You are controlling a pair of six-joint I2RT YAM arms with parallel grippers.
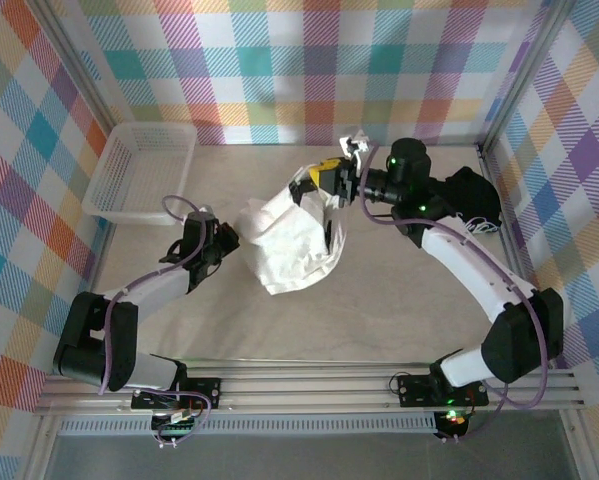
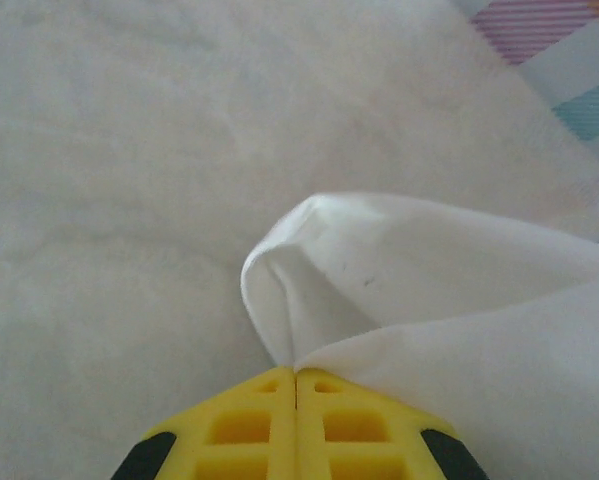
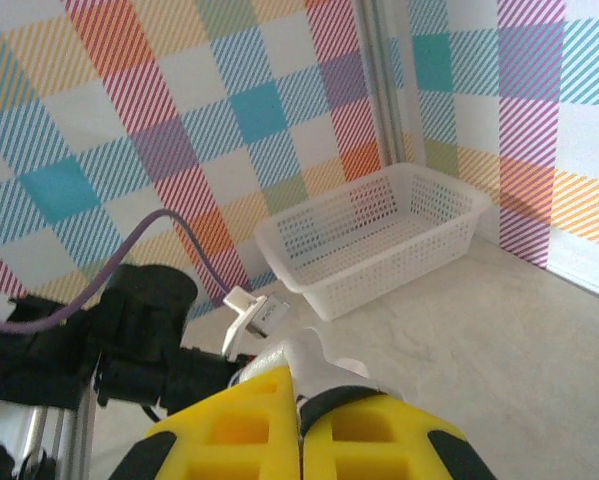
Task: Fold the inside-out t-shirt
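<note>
Cloth held at two points: the plain cream-white soft-fabric t-shirt lies bunched near the middle of the pale counter. Its lower part is heaped on the surface and its upper part is drawn up toward the far edge. The left pincer is clamped on a rounded fold at the shirt's left side, its yellow tips pressed together with white fabric spilling out beside them. The right pincer is likewise closed, with a small tuft of the same white cloth caught between its yellow tips, and it holds the shirt's far side above the counter. A white plastic mesh basket stands in the far left corner, and a dark crumpled garment lies by the right edge near the far right corner, both well apart from the work. No crease or neat edge shows, so the step in hand appears to be opening the shirt out rather than folding it. The next move probably calls for opening the left pincer to take a fresh hold with the right grip kept tight. The cloth would then need lowering evenly so that it settles flat on the counter before any fold is made.
</note>
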